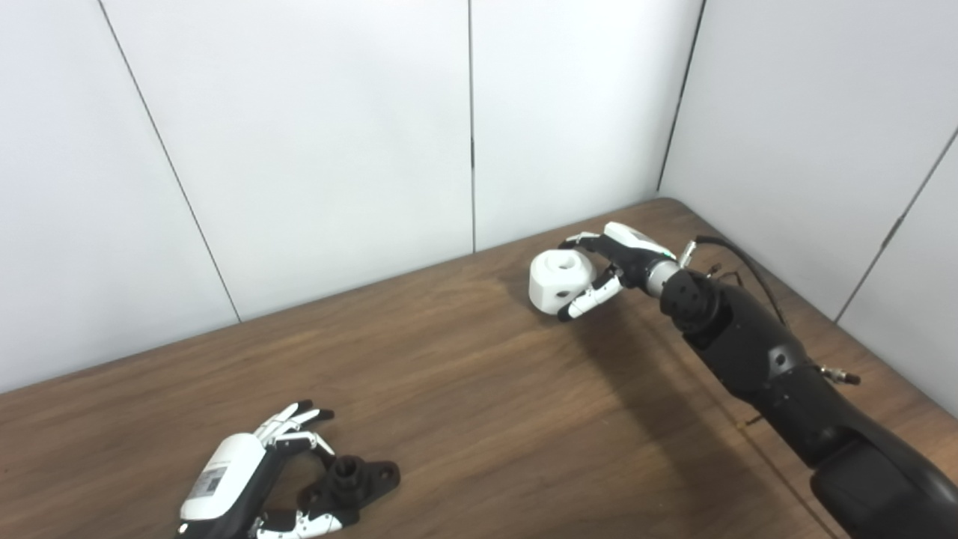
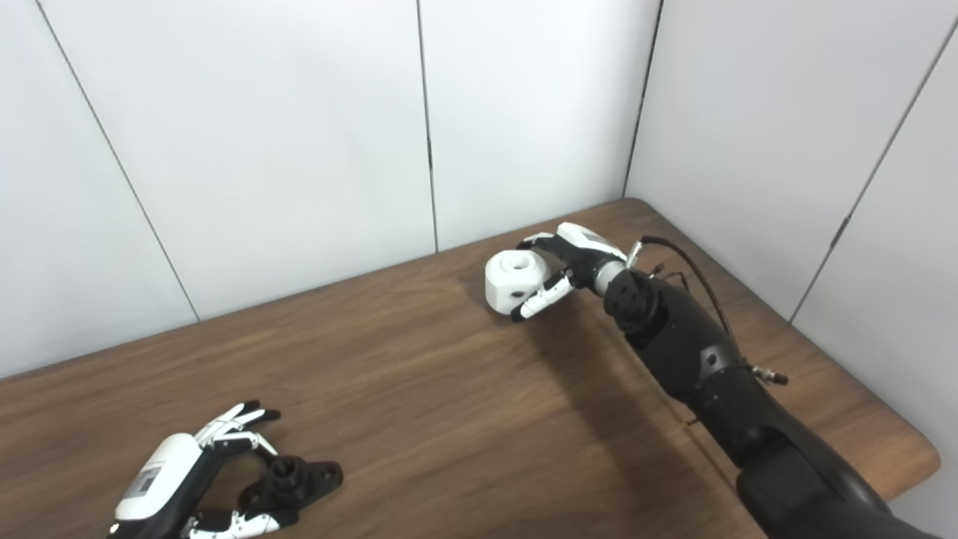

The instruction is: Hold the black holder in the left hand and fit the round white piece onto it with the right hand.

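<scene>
Your left robot hand [image 1: 247, 479] lies spread at the near left of the bench [image 1: 464, 419], its fingers around the black holder [image 1: 352, 483] without clasping it. Your right robot hand [image 1: 610, 273] grips the round white piece [image 1: 560, 278] at the back, just right of centre.

No readable text anywhere. Left robot hand [image 1: 232, 479] has a small label [image 1: 212, 481] on its white back, print too blurred to read.

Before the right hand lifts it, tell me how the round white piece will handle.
The round white piece looks like rigid plastic, so probably stiff. Standing on its flat base, it seems unlikely to roll. Its smooth sides might slip between the right hand's fingers.
</scene>
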Controlling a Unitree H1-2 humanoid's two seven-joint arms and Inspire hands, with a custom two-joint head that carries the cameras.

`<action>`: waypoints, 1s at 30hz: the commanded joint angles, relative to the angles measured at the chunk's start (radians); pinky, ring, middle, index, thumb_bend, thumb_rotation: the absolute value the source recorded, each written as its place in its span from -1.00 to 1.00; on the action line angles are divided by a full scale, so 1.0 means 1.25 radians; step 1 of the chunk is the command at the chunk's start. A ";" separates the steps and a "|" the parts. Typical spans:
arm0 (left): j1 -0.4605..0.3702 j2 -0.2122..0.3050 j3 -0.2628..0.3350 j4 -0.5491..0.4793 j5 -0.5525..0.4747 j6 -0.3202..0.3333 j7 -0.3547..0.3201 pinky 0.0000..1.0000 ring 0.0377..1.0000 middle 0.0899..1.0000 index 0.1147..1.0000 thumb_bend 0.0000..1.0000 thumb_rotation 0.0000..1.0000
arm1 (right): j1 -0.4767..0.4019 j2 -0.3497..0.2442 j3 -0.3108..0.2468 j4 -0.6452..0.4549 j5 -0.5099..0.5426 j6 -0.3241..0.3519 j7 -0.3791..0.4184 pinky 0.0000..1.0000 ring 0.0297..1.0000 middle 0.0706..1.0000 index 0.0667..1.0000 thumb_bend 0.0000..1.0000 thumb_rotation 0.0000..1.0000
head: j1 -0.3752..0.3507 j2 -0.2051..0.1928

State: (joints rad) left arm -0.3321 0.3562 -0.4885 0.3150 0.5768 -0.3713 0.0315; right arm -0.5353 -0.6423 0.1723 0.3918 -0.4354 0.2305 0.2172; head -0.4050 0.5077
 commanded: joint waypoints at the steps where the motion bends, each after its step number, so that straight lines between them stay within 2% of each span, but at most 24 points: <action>1: 0.106 -0.002 -0.047 0.064 0.040 0.020 -0.049 0.83 0.88 0.70 -0.16 0.04 -0.91 | -0.011 0.035 0.018 0.003 0.008 -0.036 0.004 0.51 0.79 0.86 0.54 0.82 -0.45 | 0.000 0.002; 6: 0.107 -0.002 -0.047 0.068 0.040 0.018 -0.046 0.83 0.89 0.70 -0.16 0.04 -0.91 | -0.009 0.049 0.021 0.007 -0.023 -0.041 -0.047 0.46 0.72 0.74 0.27 0.69 -0.60 | 0.004 0.004; 9: 0.106 -0.002 -0.048 0.068 0.043 0.020 -0.047 0.82 0.89 0.70 -0.16 0.04 -0.91 | -0.011 0.049 0.036 0.009 -0.049 -0.042 -0.059 0.48 0.73 0.72 0.21 0.64 -0.61 | 0.010 0.007; 14: 0.104 -0.001 -0.049 0.071 0.047 0.018 -0.043 0.83 0.89 0.70 -0.16 0.04 -0.91 | -0.012 0.063 0.036 0.027 -0.058 -0.062 -0.094 0.53 0.73 0.64 0.07 0.63 -0.68 | 0.016 0.010; 15: 0.105 0.000 -0.048 0.072 0.047 0.016 -0.043 0.83 0.89 0.70 -0.16 0.04 -0.91 | -0.012 0.066 0.035 0.030 -0.058 -0.066 -0.100 0.54 0.73 0.63 -0.01 0.35 -0.70 | 0.016 0.010; 16: 0.104 0.000 -0.048 0.072 0.048 0.016 -0.042 0.83 0.89 0.70 -0.16 0.04 -0.91 | -0.012 0.068 0.035 0.033 -0.058 -0.069 -0.108 0.54 0.73 0.62 -0.06 0.17 -0.71 | 0.017 0.010; 18: 0.104 0.001 -0.048 0.073 0.047 0.016 -0.042 0.82 0.89 0.70 -0.16 0.04 -0.91 | -0.013 0.074 0.036 0.044 -0.063 -0.082 -0.130 0.53 0.71 0.59 -0.09 0.08 -0.72 | 0.016 0.011; 24: 0.105 0.002 -0.047 0.068 0.044 0.019 -0.047 0.82 0.89 0.70 -0.16 0.04 -0.91 | -0.011 0.083 0.039 0.075 -0.083 -0.128 -0.197 0.42 0.60 0.48 -0.11 0.04 -0.73 | 0.022 0.014; 27: 0.104 0.005 -0.047 0.056 0.045 0.031 -0.058 0.84 0.89 0.71 -0.16 0.04 -0.91 | -0.008 0.089 0.036 0.078 -0.087 -0.126 -0.218 0.41 0.59 0.45 -0.11 0.04 -0.74 | 0.023 0.014; 30: 0.102 0.003 -0.046 0.069 0.045 0.020 -0.047 0.84 0.89 0.71 -0.16 0.04 -0.91 | -0.004 0.089 0.035 0.072 -0.089 -0.127 -0.226 0.39 0.58 0.44 -0.11 0.04 -0.74 | 0.030 0.015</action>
State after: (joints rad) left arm -0.3321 0.3557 -0.4883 0.3146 0.5787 -0.3717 0.0330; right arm -0.5349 -0.5417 0.2026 0.4840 -0.5293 0.0870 -0.0667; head -0.3758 0.5246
